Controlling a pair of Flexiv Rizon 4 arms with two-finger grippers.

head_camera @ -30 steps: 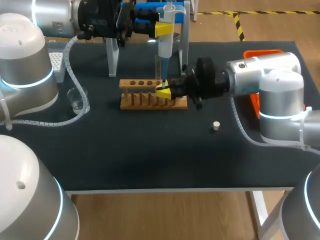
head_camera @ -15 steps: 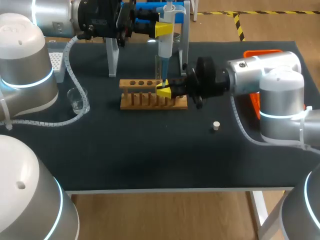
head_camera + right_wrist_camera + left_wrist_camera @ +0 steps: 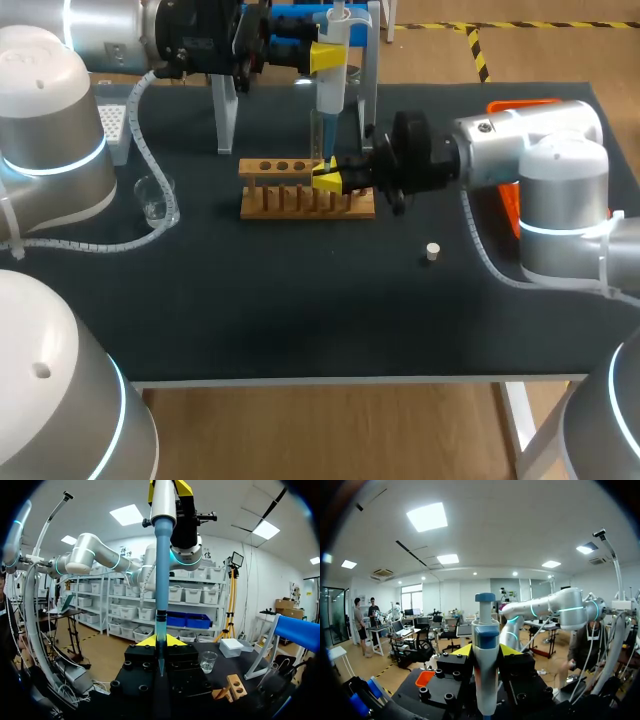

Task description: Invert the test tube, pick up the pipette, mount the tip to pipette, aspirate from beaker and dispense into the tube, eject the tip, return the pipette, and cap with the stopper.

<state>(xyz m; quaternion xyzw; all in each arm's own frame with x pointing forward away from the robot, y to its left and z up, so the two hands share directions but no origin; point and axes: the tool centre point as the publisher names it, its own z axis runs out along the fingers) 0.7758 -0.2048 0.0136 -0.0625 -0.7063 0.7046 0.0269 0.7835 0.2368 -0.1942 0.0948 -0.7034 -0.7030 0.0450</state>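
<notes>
- The small white stopper [image 3: 432,251] stands on the dark table [image 3: 300,320], in front of the wooden rack [image 3: 305,195] and off to its right, well apart from it.
- The right gripper [image 3: 326,181] comes in level from the rack's right and sits just over the rack's right half. Its fingers are set narrow at the pipette's lower end; whether they hold the test tube, whose glass is clear, is hard to make out.
- The beaker [image 3: 152,198] stands upright to the left of the rack, well apart from it and just beside the left arm's corrugated hose [image 3: 150,160].
- The pipette [image 3: 329,85] hangs upright above the rack's right half. In the right wrist view its tip [image 3: 160,655] points down between that gripper's yellow fingertips [image 3: 172,640].
- The left gripper [image 3: 328,57] is higher up and behind the rack, clamped on the pipette's upper body from both sides.
- The pipette stand [image 3: 228,120], with clear legs and a blue top, rises just behind the rack.
- A perforated tip box [image 3: 115,120] lies far to the rack's left rear, and an orange tray [image 3: 525,104] to its right rear.
</notes>
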